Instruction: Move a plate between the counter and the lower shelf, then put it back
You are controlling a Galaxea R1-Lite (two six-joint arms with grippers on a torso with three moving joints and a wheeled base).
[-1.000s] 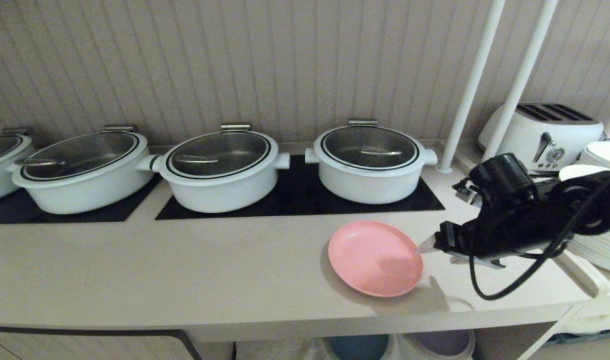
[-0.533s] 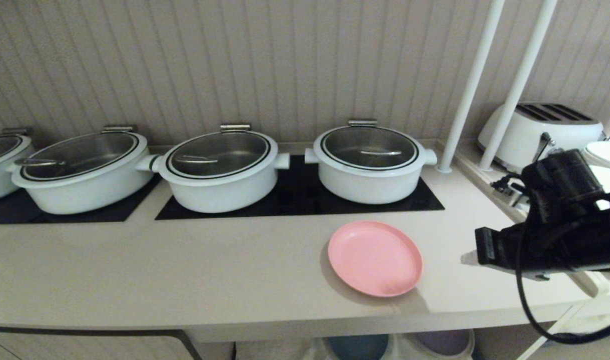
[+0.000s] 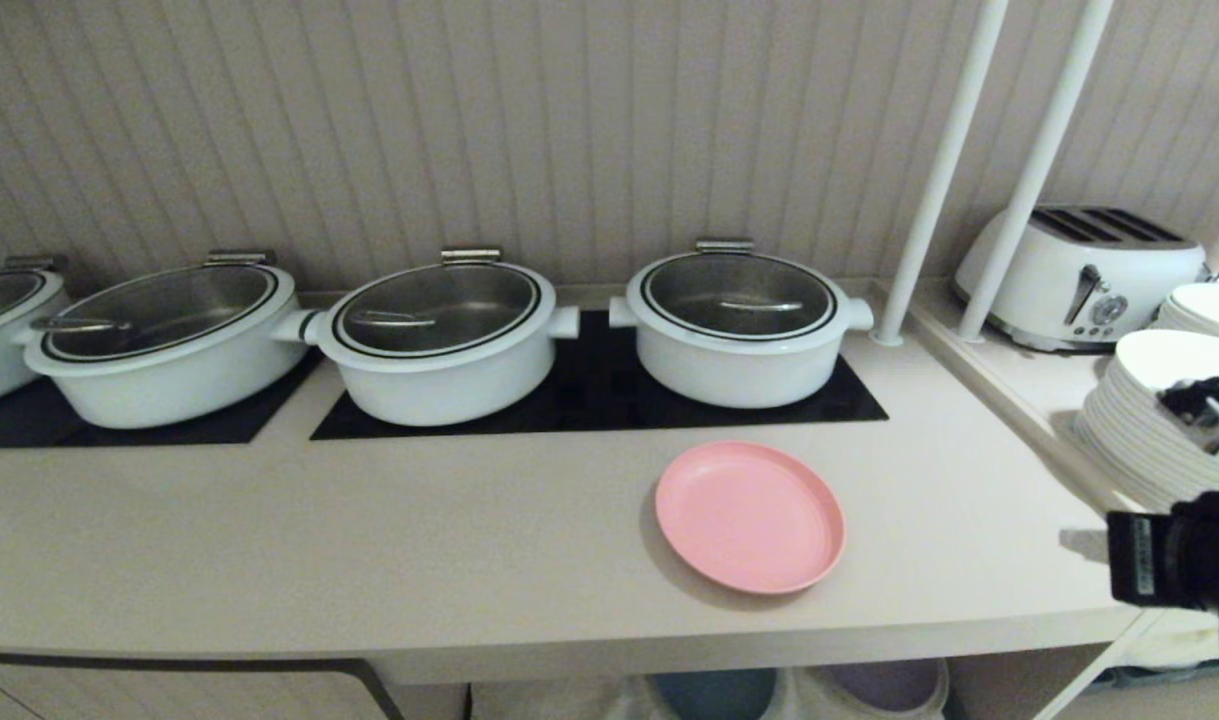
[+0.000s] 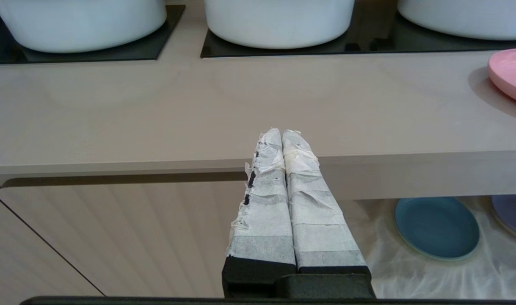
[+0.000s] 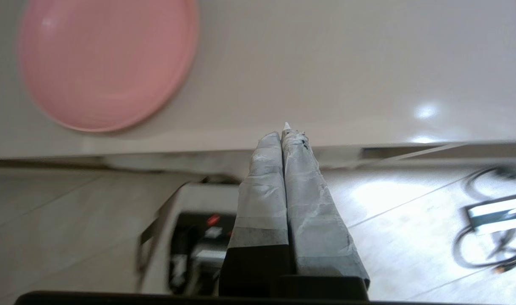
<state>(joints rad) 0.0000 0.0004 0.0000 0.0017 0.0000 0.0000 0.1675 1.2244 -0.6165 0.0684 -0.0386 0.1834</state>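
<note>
I see the plate (image 3: 749,516) lying flat on the table (image 3: 369,540), near the front edge and just ahead of the rightmost pot (image 3: 739,325). Being round, it has no long axis; its rim faces up. Bare table spreads to its left and right, and a narrow strip separates it from the rounded front edge.

My right claw (image 5: 283,133) sits off the table's front right corner, fingers pressed together and holding nothing, well apart from the plate. From the head view the black arm body and pale fingertips show at the right margin, beside the stacked white plates (image 3: 1149,420).

My left claw (image 4: 282,137) is closed and empty, parked in front of the table edge. Its wrist view shows the lower shelf (image 4: 410,271), with a blue plate (image 4: 436,226) on white cloth.
</note>
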